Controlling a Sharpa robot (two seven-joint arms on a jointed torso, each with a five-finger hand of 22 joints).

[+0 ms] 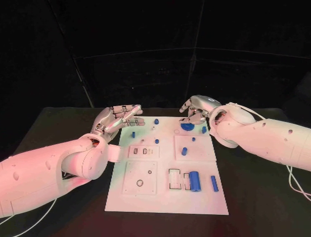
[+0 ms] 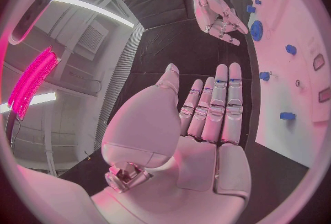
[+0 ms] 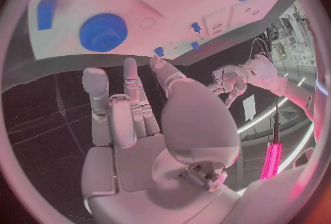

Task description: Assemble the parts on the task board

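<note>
both hands, left (image 1: pixel 118 118) and right (image 1: pixel 197 109), spread empty at the board's (image 1: pixel 162 197) far corners; gear (image 1: pixel 187 126) beside right.

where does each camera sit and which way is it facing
Head view: on the robot's head, looking down at the task board, both arms entering.
Left wrist view: behind the open left robot hand, facing past the board's edge.
Right wrist view: behind the open right robot hand, facing the board.
Shared: the blue gear appears in all three.
</note>
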